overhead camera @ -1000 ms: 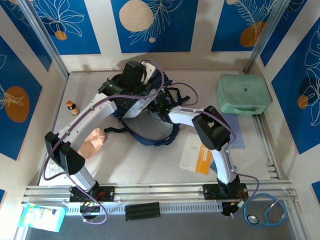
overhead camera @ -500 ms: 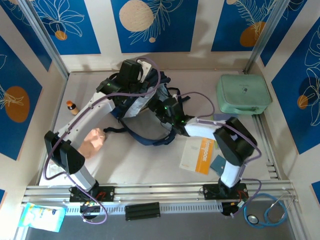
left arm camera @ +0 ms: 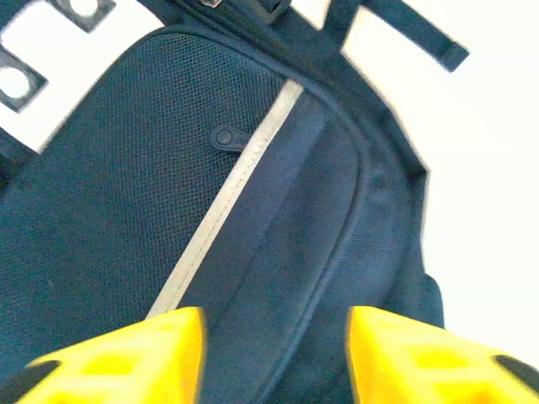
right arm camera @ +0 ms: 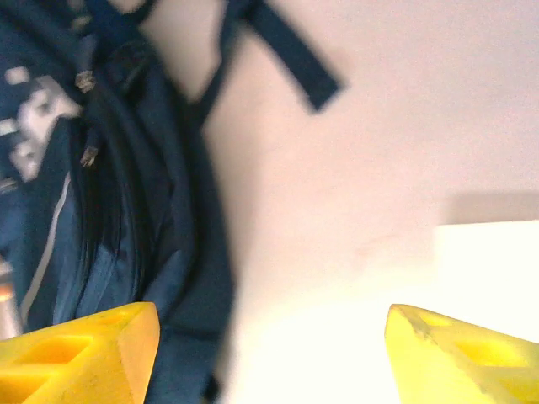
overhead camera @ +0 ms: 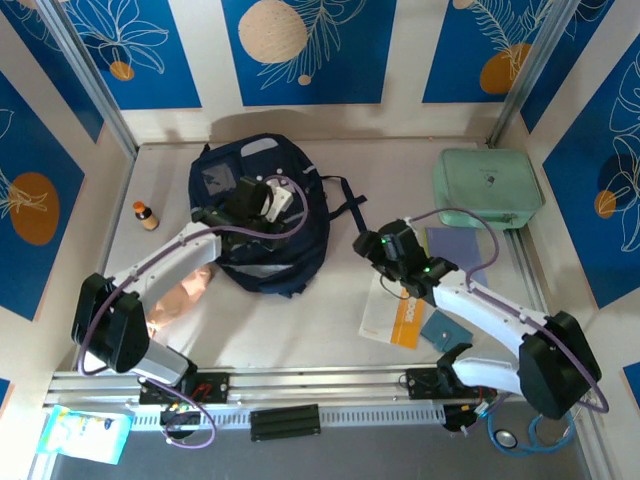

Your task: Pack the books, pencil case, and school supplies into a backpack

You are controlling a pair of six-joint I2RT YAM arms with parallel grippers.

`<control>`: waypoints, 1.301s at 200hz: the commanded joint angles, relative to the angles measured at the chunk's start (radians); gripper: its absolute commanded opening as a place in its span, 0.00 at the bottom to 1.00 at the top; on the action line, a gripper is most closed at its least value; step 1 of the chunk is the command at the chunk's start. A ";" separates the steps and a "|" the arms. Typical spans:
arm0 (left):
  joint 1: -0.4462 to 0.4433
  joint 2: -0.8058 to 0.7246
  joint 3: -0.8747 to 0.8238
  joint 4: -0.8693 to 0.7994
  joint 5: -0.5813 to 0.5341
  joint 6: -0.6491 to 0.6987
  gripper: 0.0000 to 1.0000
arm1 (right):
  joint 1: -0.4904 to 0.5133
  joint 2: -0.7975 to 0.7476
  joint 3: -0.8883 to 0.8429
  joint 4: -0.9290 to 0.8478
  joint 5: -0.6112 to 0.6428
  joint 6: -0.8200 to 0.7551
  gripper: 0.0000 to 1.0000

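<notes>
The backpack (overhead camera: 300,250) lies flat on the tabletop (overhead camera: 300,330), left of centre. The left gripper (left arm camera: 278,341) hangs over its mesh panel and pale stripe, fingers apart, holding nothing. The right gripper (right arm camera: 274,345) stands wide and empty over bare tabletop just beside the backpack. An orange-banded book (overhead camera: 395,320) and a teal booklet (overhead camera: 438,328) lie to the right, outside the backpack.

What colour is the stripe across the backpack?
The stripe is pale beige-grey against the navy backpack; clearest in the left wrist view.
</notes>
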 commanded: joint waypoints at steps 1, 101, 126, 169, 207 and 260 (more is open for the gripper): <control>-0.033 -0.025 -0.019 0.080 0.096 -0.141 0.68 | -0.076 -0.005 -0.029 -0.217 -0.086 -0.041 0.72; -0.258 0.195 0.005 0.310 0.174 -0.619 1.00 | -0.164 0.093 -0.129 -0.092 -0.202 -0.042 0.71; -0.276 0.257 0.036 0.311 0.231 -0.644 0.99 | -0.186 0.152 -0.136 -0.030 -0.242 -0.036 0.71; -0.295 0.343 0.092 0.280 0.270 -0.656 0.94 | -0.198 0.270 -0.094 0.068 -0.265 -0.002 0.70; -0.296 0.428 0.141 0.259 0.302 -0.666 0.83 | -0.237 0.316 -0.022 0.146 -0.339 -0.050 0.64; -0.299 0.529 0.227 0.245 0.311 -0.656 0.74 | -0.291 0.175 -0.043 -0.001 -0.310 -0.131 0.56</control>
